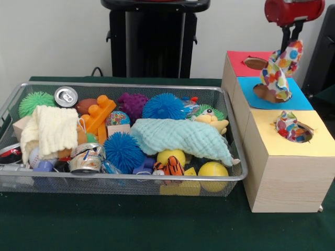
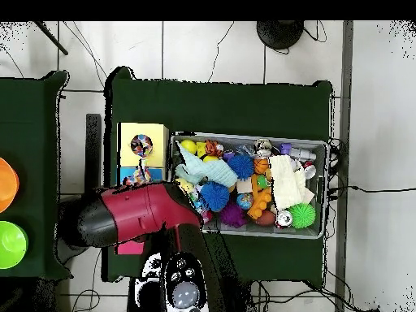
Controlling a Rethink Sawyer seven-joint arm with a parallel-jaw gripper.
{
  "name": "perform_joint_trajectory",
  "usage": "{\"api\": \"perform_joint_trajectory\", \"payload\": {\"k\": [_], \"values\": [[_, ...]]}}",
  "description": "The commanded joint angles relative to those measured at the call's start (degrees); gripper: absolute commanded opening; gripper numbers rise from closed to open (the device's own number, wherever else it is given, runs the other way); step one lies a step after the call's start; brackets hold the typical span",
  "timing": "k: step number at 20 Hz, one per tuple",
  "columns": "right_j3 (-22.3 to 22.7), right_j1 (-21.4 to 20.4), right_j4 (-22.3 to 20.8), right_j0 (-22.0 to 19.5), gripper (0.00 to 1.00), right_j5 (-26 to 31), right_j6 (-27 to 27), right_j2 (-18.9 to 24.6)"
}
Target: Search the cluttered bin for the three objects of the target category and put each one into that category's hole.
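Hand, cut off above, grips a crumpled white polka-dot foil wrapper; another polka-dot wrapper half-hidden in yellow-topped box's hole.

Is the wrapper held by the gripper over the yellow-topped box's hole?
No. The held wrapper hangs over the blue-topped box; another wrapper sits in the yellow box's hole.

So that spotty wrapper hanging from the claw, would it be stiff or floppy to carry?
Probably light and crinkly. The dotted wrapper hangs from the claw as a long crumpled strip that seems to hold its creases, so it looks half-stiff like foil, not limp like the pale blue cloth. Its lower end sits over the blue-topped box, so it may snag on a hole's edge.
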Motion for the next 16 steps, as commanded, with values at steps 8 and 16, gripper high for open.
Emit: {"api": "perform_joint_trajectory", "payload": {"k": [8,16], "values": [[-16.32,9.36,2.54,2.65,0.00,8.93,13.51,-3.71],[-15.96,12.41,3.22,2.22,0.00,4.06,12.29,-4.00]]}}
